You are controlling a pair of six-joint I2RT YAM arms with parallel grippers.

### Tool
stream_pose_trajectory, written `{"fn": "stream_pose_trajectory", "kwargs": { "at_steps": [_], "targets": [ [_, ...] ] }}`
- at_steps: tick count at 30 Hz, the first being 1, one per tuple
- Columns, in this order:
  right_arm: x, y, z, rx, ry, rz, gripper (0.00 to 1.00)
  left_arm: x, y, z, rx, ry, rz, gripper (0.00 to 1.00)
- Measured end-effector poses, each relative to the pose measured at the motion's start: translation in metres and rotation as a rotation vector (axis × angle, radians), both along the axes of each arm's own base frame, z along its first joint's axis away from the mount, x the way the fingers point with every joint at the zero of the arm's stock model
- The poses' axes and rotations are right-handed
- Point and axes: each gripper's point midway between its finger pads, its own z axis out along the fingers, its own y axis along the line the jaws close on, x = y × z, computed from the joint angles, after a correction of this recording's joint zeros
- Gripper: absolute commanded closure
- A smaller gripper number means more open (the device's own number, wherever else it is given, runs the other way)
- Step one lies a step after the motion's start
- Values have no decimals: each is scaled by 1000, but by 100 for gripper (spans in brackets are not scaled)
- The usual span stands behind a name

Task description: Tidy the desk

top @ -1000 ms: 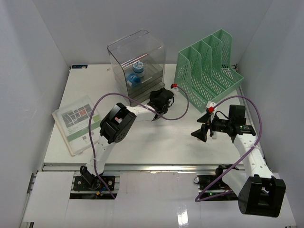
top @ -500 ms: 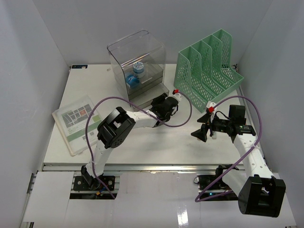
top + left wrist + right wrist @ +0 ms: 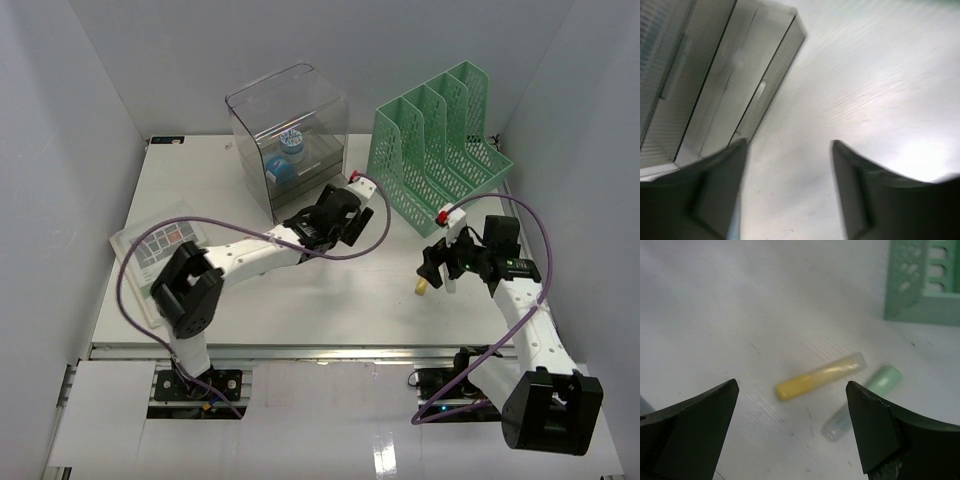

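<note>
The desk is a wide white tabletop. In the right wrist view a yellow highlighter and a pale green one lie side by side on it. My right gripper hangs open just above them, touching neither. From above, the right gripper points down at the yellow highlighter. My left gripper is open beside the front corner of the clear drawer box. The left wrist view is blurred; the left gripper has only bare tabletop between its fingers, with the box up to the left.
A green mesh file rack stands at the back right, its corner close to the highlighters. Blue items sit inside the drawer box. A printed booklet lies at the left, partly under the left arm.
</note>
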Motion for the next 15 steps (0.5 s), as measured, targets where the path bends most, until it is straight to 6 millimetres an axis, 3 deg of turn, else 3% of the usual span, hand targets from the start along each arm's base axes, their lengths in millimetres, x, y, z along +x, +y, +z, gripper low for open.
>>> {"fn": "stream_pose_trajectory", "kwargs": {
  "at_steps": [3,6,10,15],
  "targets": [
    [15,-30,-1,-115,12,-168,10,-34,4,40,-169,29,-70,6],
    [23,-56,-5,-199,36,-304,9,-66,10,67,-321,53,-142,6],
    [23,-73,-31,-268,145,-383,2,-102,35,60,-403,133,-198,5],
    [24,-82,-65,-316,298,-419,14,-130,73,45,-431,168,-199,2]
  ]
}}
